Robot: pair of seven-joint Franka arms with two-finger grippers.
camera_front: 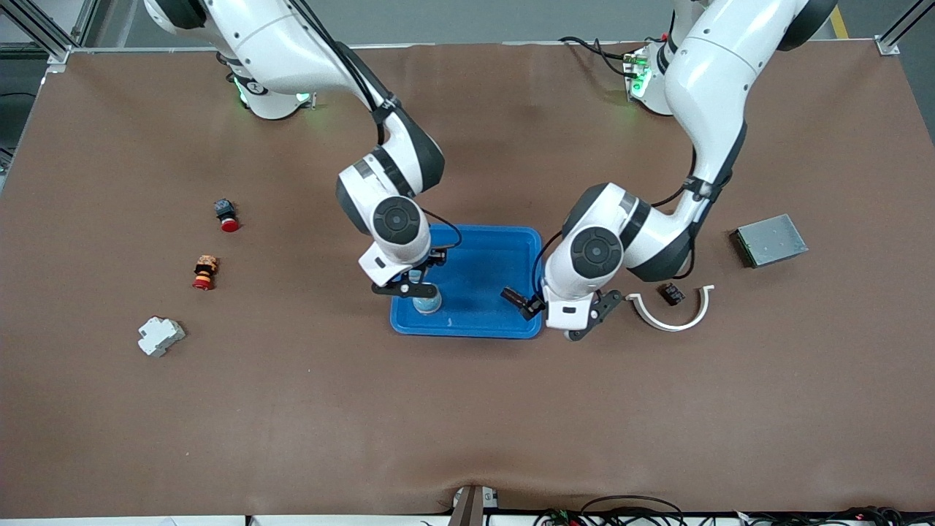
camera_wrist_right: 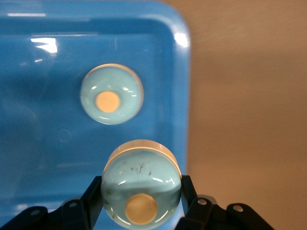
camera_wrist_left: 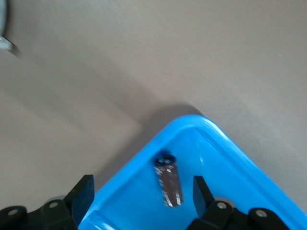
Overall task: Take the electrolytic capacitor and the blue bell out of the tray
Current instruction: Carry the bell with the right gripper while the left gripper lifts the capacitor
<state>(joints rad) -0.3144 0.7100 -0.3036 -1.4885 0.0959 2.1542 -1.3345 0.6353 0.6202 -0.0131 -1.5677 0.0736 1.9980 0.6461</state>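
Looking across the matte brown desk (camera_front: 467,438), the front view shows a glossy blue plastic tray (camera_front: 486,245) with rounded corners at the middle. The right claw (camera_front: 413,287) hangs over the tray's end toward the right arm, and the teal dome of the bell (camera_front: 427,302) shows at its fingertips. The left claw (camera_front: 559,315) is over the tray's corner toward the left arm's end, on the side nearer the camera. Toward the right arm's end lie a red-capped button (camera_front: 226,214), an orange-and-red button (camera_front: 205,272) and a white blocky breaker (camera_front: 160,335). Toward the left arm's end lie a flat grey metal box (camera_front: 769,239), a white curved strip (camera_front: 670,313) and a small dark part (camera_front: 670,294) inside its arc.

From the left wrist, the left claw (camera_wrist_left: 144,196) is spread wide with nothing between its black fingers (camera_wrist_left: 85,190). Below it the capacitor (camera_wrist_left: 169,181), a dark cylinder with a shiny sleeve, lies on its side inside the rounded corner of the tray (camera_wrist_left: 201,123).

From the right wrist, the right claw (camera_wrist_right: 141,191) pinches the bell (camera_wrist_right: 141,175), a smooth glassy teal dome with a tan round button, over the tray (camera_wrist_right: 181,96). A smaller teal round with a tan centre (camera_wrist_right: 111,94) shows on the tray floor; I cannot tell whether it is an object or a reflection.
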